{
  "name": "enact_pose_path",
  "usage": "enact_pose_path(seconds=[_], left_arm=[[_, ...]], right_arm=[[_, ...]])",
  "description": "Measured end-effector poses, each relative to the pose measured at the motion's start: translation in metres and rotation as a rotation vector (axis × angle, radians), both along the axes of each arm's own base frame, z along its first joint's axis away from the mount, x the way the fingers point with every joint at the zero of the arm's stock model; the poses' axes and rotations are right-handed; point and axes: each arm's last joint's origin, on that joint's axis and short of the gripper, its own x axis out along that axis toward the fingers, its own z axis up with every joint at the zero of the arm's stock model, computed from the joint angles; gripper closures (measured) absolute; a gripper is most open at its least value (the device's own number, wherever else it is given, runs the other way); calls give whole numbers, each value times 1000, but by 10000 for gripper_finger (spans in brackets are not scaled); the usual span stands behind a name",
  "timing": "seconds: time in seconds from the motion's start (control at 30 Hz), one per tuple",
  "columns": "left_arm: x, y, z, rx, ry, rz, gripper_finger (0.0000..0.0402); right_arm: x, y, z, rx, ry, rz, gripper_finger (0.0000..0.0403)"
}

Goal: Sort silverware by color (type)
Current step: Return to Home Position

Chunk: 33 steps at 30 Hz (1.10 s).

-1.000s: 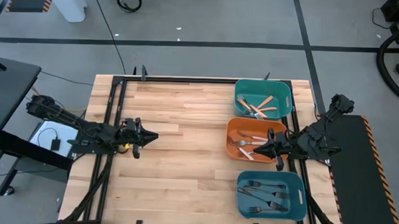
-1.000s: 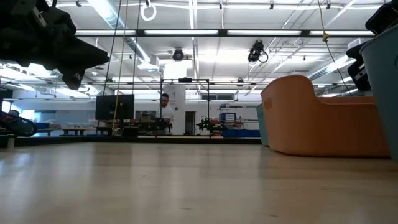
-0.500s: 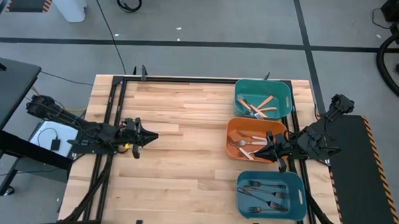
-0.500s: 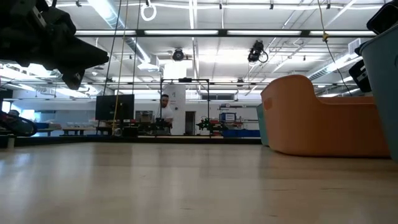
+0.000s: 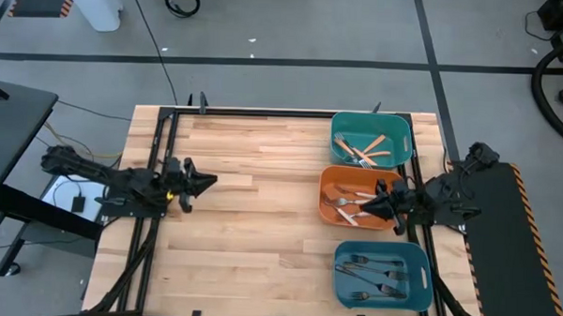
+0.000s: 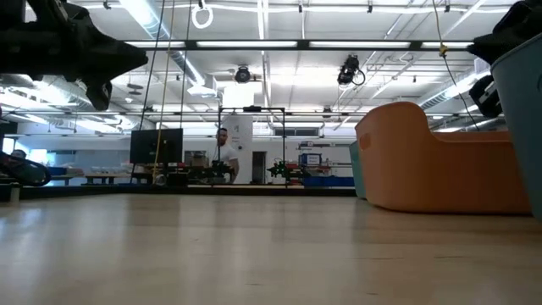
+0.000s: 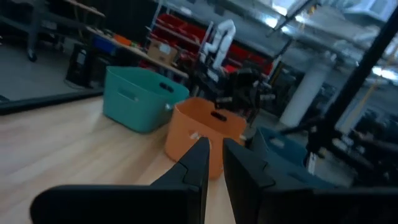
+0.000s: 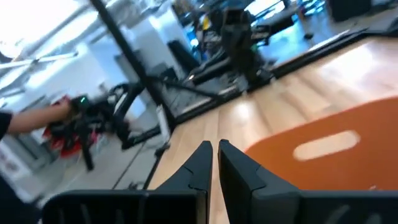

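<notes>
- Black throughout, the left arm (image 5: pixel 121 181) has knobbly, jointed links.
- The left claw (image 5: pixel 206 181) has two dark, tapered fingers (image 7: pixel 196 167).
- The right arm (image 5: pixel 449 192) and right claw (image 5: pixel 363 211) look alike.

1. grey concrete floor (image 5: pixel 285 46) all round, with dark tape lines crossing it.
2. worktop (image 5: pixel 251 223) is pale wood planks in a black frame.
3. long strip lights (image 6: pixel 279 44) run across a high ceiling, pretty bright.
4. a person (image 6: pixel 224 144) stands way back among benches and a dark screen.
5. red shelving (image 7: pixel 186 25) shows further back; a dark desk (image 5: pixel 10 120) sits off the worktop's left side.
</notes>
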Motion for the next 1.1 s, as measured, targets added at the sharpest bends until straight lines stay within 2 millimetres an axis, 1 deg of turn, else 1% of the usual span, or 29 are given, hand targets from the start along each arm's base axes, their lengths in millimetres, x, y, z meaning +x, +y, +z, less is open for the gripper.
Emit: enact_pose_path(seconds=[0.2, 0.47, 0.63, 0.77, 0.97, 1.1], left_arm=[[-3, 9, 5, -13, -49, 72, 349], [-8, 22, 10, -23, -118, 192, 349], [-13, 30, 14, -25, -162, 262, 349], [-18, 34, 18, -28, -212, 303, 349], [-27, 38, 23, -32, -296, 348, 349], [-27, 38, 23, -30, -290, 354, 349]], right_arm=[[3, -14, 4, 25, -42, -135, 367], [8, -38, 4, 20, -47, -387, 369], [8, -49, 4, 17, -48, -500, 367], [8, -52, 4, 16, -48, -538, 368], [8, -53, 4, 16, -48, -542, 368], [8, -53, 4, 16, -48, -542, 367]])
